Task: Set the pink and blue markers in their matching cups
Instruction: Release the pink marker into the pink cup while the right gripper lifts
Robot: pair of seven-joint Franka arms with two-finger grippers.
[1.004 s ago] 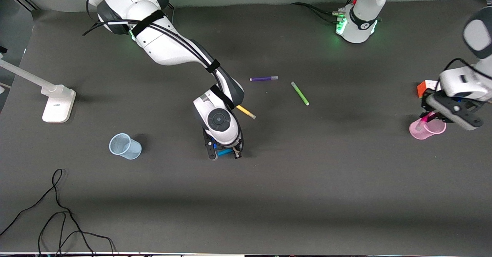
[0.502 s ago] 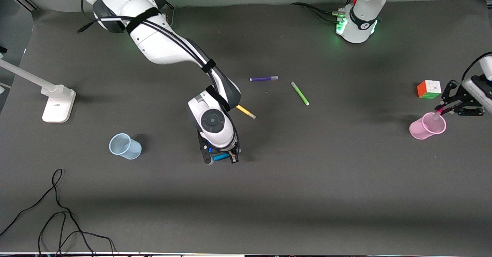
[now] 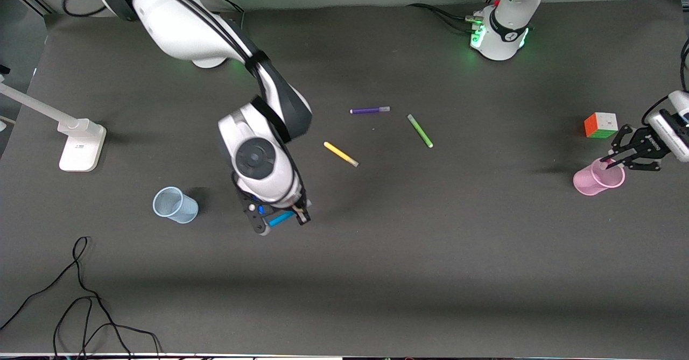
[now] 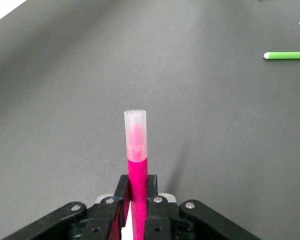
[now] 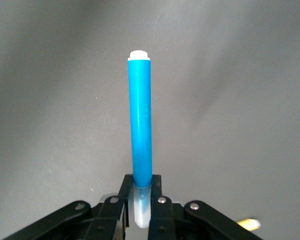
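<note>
My right gripper (image 3: 281,223) is shut on the blue marker (image 3: 280,219) and holds it level above the table, between the pale blue cup (image 3: 175,205) and the yellow pen. In the right wrist view the fingers (image 5: 155,197) pinch the marker (image 5: 140,125) at its pale cap end. My left gripper (image 3: 614,159) is shut on the pink marker (image 3: 607,162), whose tip is over the rim of the pale pink cup (image 3: 592,180). In the left wrist view the pink marker (image 4: 136,160) sticks out from the gripper (image 4: 136,194), cap outward; the pink cup is out of that view.
A yellow pen (image 3: 341,154), a green pen (image 3: 420,131) and a purple pen (image 3: 370,110) lie mid-table. A colour cube (image 3: 600,125) sits near the pink cup. A white lamp base (image 3: 81,145) and loose black cables (image 3: 81,295) are at the right arm's end.
My right arm has carried the blue marker toward the blue cup, uncovering the yellow pen. My left gripper has come down to the pink cup's rim with the pink marker.
</note>
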